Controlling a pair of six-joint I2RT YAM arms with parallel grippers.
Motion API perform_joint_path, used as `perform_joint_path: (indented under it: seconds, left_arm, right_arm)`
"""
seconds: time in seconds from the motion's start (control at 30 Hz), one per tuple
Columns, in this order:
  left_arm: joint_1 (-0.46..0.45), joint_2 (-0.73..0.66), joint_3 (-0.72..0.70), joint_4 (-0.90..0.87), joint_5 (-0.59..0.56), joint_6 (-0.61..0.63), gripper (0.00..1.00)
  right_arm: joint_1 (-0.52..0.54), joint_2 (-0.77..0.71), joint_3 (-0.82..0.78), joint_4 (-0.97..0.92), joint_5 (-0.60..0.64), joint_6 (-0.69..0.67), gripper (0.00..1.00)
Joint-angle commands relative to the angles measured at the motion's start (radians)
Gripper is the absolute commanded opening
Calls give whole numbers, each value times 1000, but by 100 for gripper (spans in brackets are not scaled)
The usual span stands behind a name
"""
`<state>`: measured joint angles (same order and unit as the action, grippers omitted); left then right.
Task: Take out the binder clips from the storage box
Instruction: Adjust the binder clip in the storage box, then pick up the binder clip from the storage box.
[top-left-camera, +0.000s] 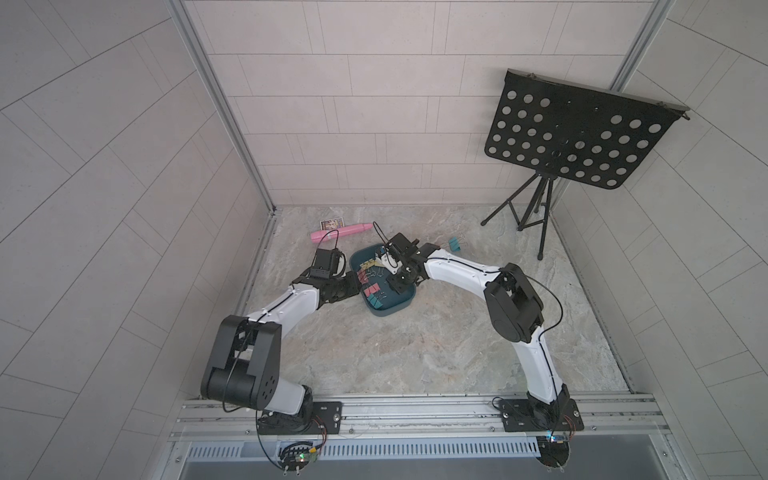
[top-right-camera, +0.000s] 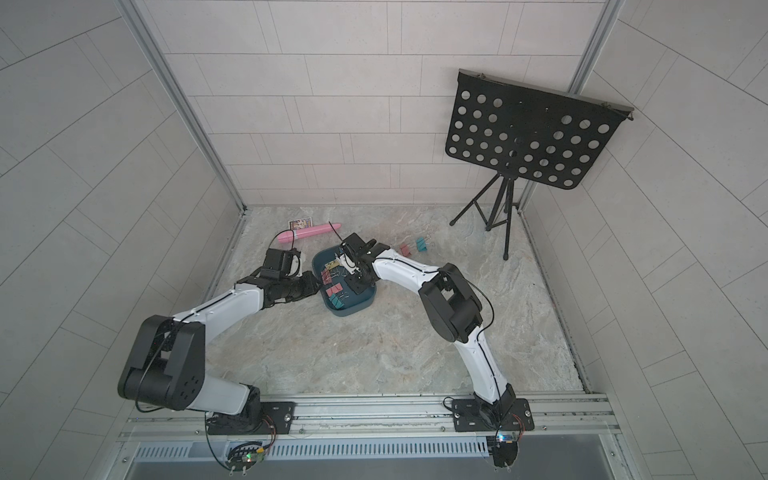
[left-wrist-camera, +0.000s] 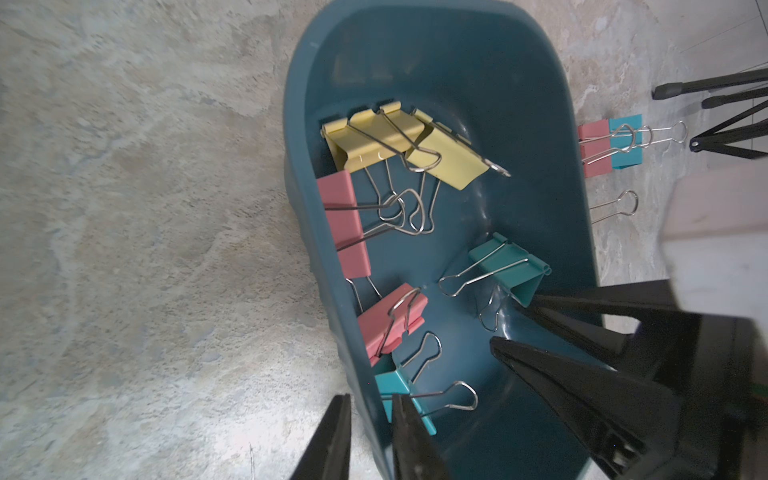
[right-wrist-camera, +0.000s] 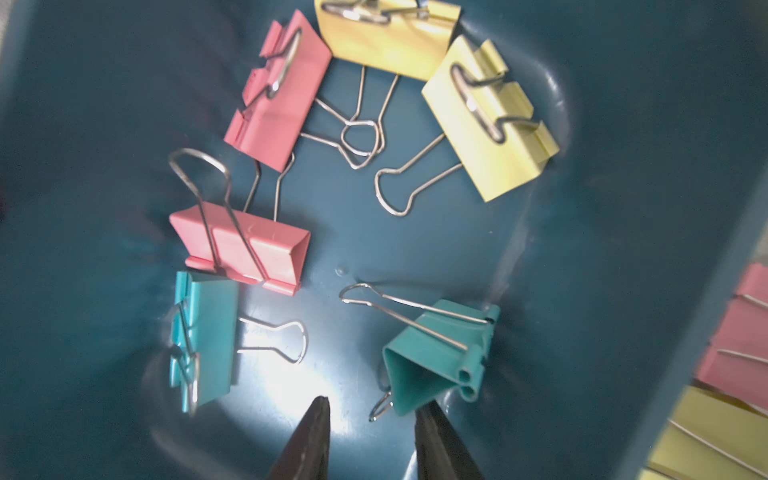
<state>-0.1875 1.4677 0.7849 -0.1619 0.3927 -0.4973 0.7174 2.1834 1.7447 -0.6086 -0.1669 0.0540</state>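
The dark teal storage box (top-left-camera: 390, 311) (top-right-camera: 353, 309) lies mid-table. My left gripper (left-wrist-camera: 374, 432) (top-left-camera: 356, 286) is shut on its near side wall, one finger outside and one inside. Several binder clips lie inside: yellow (left-wrist-camera: 374, 137), pink (left-wrist-camera: 345, 224) and teal (left-wrist-camera: 507, 270). My right gripper (right-wrist-camera: 374, 407) (top-left-camera: 397, 286) reaches down into the box and is open. The gap between its fingers shows box floor and a clip's wire handle. One fingertip (right-wrist-camera: 428, 415) touches the corner of a tilted teal clip (right-wrist-camera: 432, 353). A pink clip (top-right-camera: 405, 249) and a teal clip (top-right-camera: 422, 244) lie on the table beyond the box.
A long pink tube (top-left-camera: 340, 232) and a small printed card (top-left-camera: 332, 223) lie behind the box at the back left. A black perforated music stand (top-left-camera: 577, 129) stands on tripod legs (left-wrist-camera: 727, 124) at the back right. A yellow (right-wrist-camera: 715, 436) clip lies outside the box wall.
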Motion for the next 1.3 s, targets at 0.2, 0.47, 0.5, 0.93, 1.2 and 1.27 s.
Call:
perform_joint_path:
  seconds: [0.2, 0.47, 0.5, 0.93, 1.2, 1.27]
  left_arm:
    - [-4, -3, -9, 4, -6, 13, 26]
    - [-3, -5, -9, 2, -6, 16, 26]
    - [-3, -6, -8, 1, -5, 17, 26]
    - [-3, -6, -10, 2, -8, 19, 26]
    - [-4, -6, -10, 1, -5, 17, 26]
    - [-4, -9, -9, 1, -7, 17, 26]
  right_arm:
    - [19, 24, 10, -26, 53, 5, 37]
    - [31, 2, 29, -26, 7, 18, 36]
    - [34, -7, 26, -29, 6, 15, 36]
    - [34, -117, -10, 13, -156, 41, 36]
    - [34, -63, 17, 25, -233, 57, 36]
    - [34, -52, 23, 26, -239, 62, 36]
